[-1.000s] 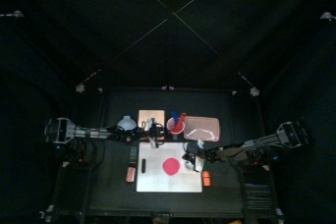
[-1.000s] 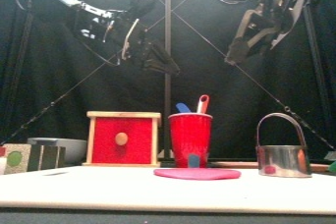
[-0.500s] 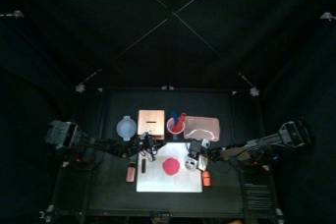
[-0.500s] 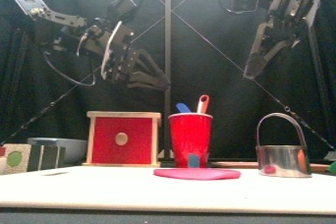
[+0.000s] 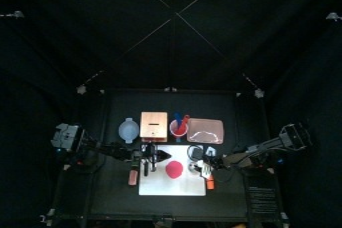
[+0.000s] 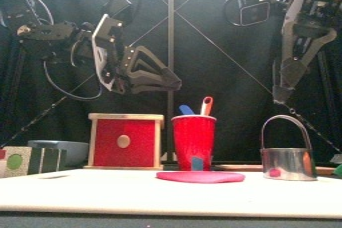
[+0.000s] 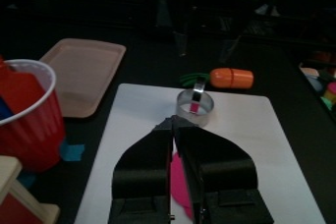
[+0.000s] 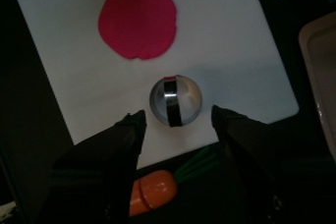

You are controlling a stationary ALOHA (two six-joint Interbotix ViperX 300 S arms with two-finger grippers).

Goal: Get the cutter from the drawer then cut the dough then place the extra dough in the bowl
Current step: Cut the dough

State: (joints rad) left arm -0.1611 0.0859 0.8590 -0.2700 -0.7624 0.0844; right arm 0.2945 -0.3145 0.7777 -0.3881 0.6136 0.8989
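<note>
The left gripper [image 6: 150, 72] and right gripper [image 6: 282, 92] hung high above the table, well apart from everything on it. The left one was over the board and the right one over the cutter [image 6: 286, 154]. The cutter stood upright at the right, handle raised. The flat pink dough [image 6: 201, 177] lay on the board [image 6: 80, 194] before the cup [image 6: 194, 142], which held a blue knife [image 6: 185, 110] and a red knife [image 6: 206, 104]. The bowl [image 6: 60, 154] sat left of the box.

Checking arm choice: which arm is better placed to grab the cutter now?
Right, probably: the right gripper is open, with the cutter on the white board framed between its jaws. The left gripper is shut, above the dough.
</note>
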